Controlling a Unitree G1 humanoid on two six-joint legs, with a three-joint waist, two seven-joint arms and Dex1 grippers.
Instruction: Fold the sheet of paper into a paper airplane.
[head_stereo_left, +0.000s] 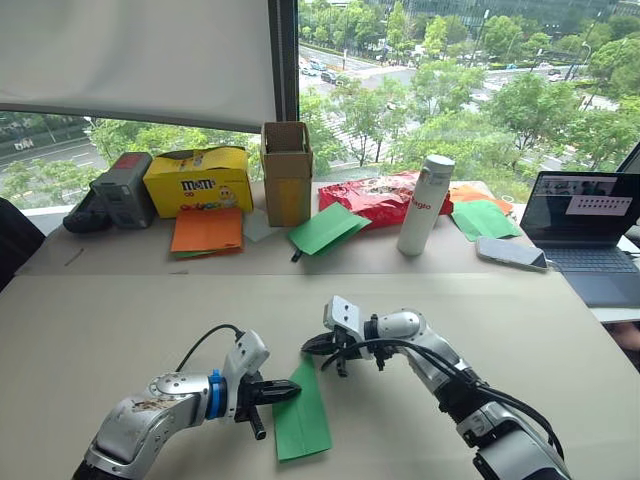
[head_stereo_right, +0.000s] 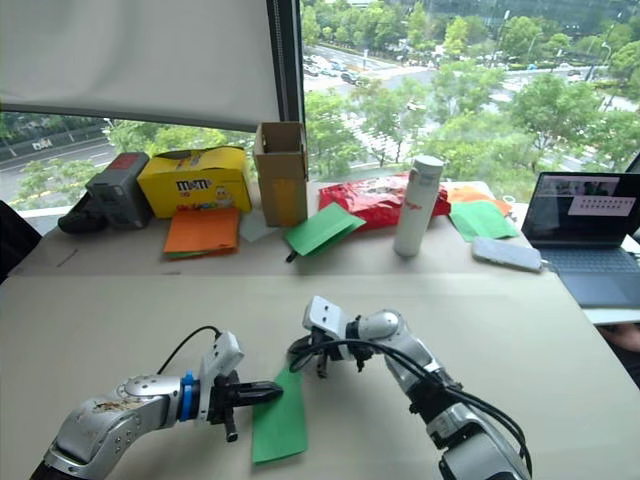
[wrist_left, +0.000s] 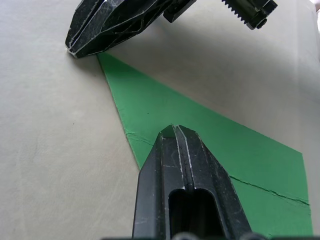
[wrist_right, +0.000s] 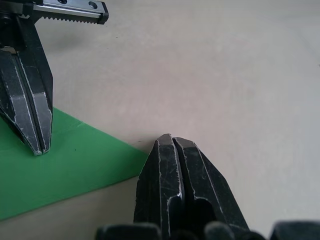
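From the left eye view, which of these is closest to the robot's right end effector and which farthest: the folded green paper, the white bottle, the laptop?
1. The green paper: right at the right end effector, whose tip sits by its pointed end.
2. The white bottle: upright farther back on the table, slightly right.
3. The laptop: farthest, at the far right edge.

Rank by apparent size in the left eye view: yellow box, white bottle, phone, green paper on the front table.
1. Yellow box
2. Green paper, nearer the camera, so unsure against the box
3. White bottle
4. Phone
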